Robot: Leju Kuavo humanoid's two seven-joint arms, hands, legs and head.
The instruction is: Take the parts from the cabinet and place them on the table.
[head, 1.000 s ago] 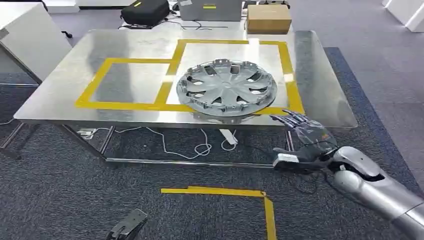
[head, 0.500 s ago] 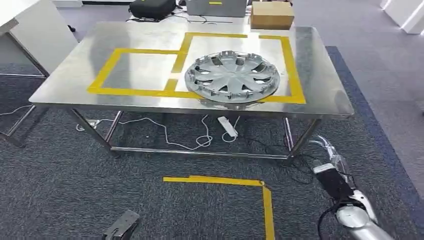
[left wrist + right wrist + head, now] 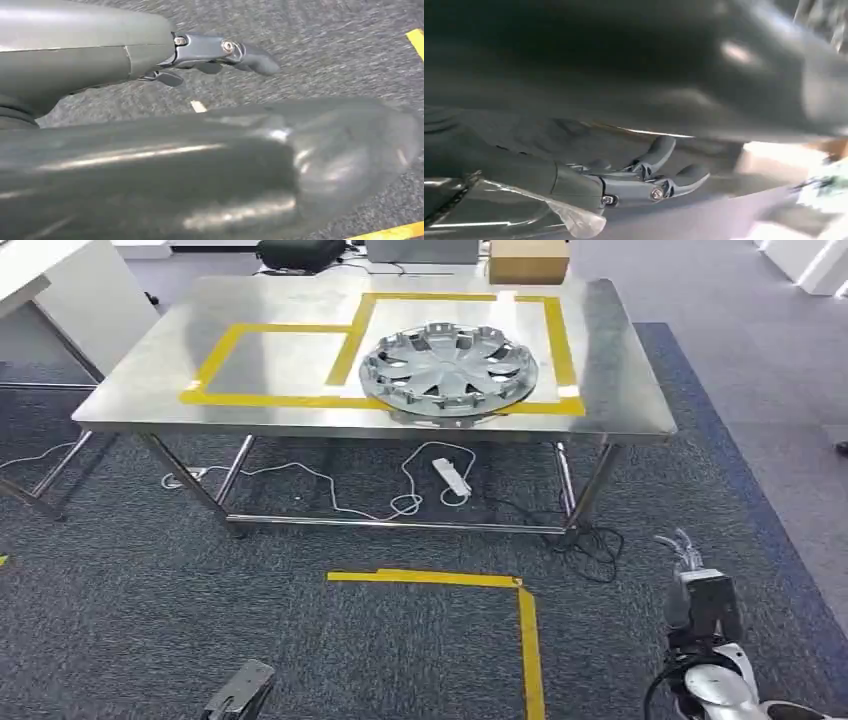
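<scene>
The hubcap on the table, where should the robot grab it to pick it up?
Probably by the rim nearest the robot. The hubcap lies flat on the table, its near edge close to the table's front edge, so fingers could hook that rim or an opening between the spokes from the front. The right hand hangs low, holding nothing.

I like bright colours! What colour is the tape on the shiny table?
Yellow. The tape outlines boxes on the metal table; the head view shows it best.

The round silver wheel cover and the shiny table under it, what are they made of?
The round silver wheel cover looks like moulded plastic with matt silver paint: thin spokes, clip tabs round the rim, though metal cannot be ruled out. The shiny table looks like brushed stainless steel: it mirrors the ceiling light.
</scene>
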